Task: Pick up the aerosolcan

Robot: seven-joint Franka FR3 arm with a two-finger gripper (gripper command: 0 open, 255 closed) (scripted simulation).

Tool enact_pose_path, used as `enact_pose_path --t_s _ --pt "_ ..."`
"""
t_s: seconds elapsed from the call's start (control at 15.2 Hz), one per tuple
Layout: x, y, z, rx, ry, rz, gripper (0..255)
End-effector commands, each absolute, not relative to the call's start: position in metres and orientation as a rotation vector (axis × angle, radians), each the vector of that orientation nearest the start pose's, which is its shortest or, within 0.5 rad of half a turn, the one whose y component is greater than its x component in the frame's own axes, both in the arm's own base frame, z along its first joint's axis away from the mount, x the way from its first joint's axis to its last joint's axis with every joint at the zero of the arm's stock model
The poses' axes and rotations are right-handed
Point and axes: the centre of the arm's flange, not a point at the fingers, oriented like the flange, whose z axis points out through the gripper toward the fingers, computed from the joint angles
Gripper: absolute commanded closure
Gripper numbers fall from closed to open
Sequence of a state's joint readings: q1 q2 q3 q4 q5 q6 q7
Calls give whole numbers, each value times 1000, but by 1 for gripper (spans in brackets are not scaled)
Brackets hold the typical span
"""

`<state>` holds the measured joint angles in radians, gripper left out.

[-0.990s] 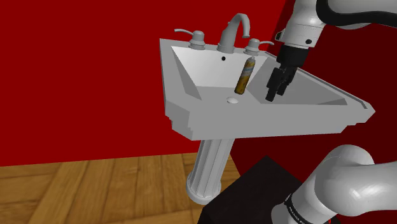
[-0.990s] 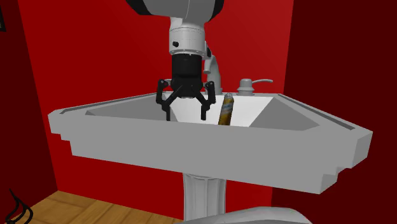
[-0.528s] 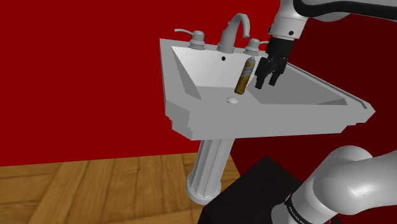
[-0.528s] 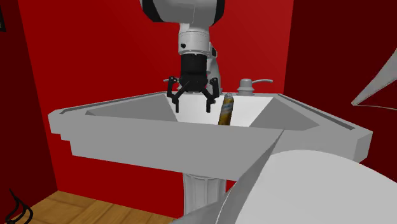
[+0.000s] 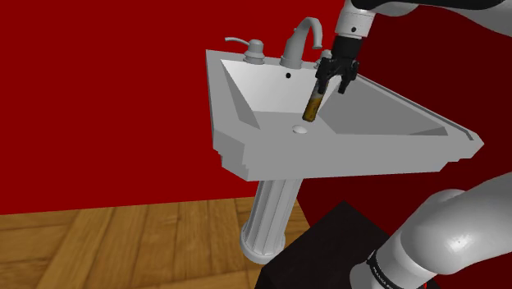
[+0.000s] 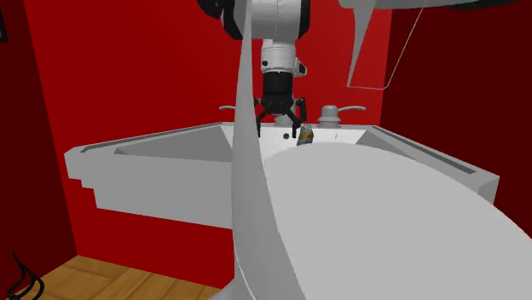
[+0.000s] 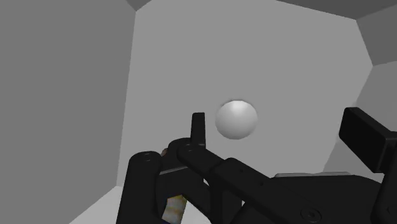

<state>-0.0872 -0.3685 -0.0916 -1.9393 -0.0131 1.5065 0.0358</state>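
The aerosol can (image 5: 313,105) leans steeply in the far part of the sink (image 5: 262,158) basin, top toward the faucet (image 5: 300,41), and the gripper (image 5: 332,85), fingers spread and holding nothing, hovers at its upper end, the body slanting down toward the drain (image 5: 300,128).

We see even, bright render light with crisp edges; the red wall (image 5: 98,107) darkens toward the shoulder view's right, and the grey sink (image 5: 386,152) carries soft shading.

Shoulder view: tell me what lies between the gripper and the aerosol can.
Nothing lies between: the open gripper hangs at the top of the aerosol can, over the sink.
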Motion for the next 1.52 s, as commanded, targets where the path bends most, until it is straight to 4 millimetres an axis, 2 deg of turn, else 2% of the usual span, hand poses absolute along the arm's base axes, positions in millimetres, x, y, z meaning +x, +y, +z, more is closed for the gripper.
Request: enact_pose_path --t_s 0.0,0.46,0.79,1.25,1.39,1.45 --pt "442 -100 629 -3093 395 98 0" --pt "504 -167 642 -3061 639 95 0" --pt "540 -217 651 -3027 803 92 0" --pt "540 -217 614 -3027 803 92 0" --pt "539 -217 611 -3027 803 92 0" --pt "539 -216 611 -3027 803 92 255"
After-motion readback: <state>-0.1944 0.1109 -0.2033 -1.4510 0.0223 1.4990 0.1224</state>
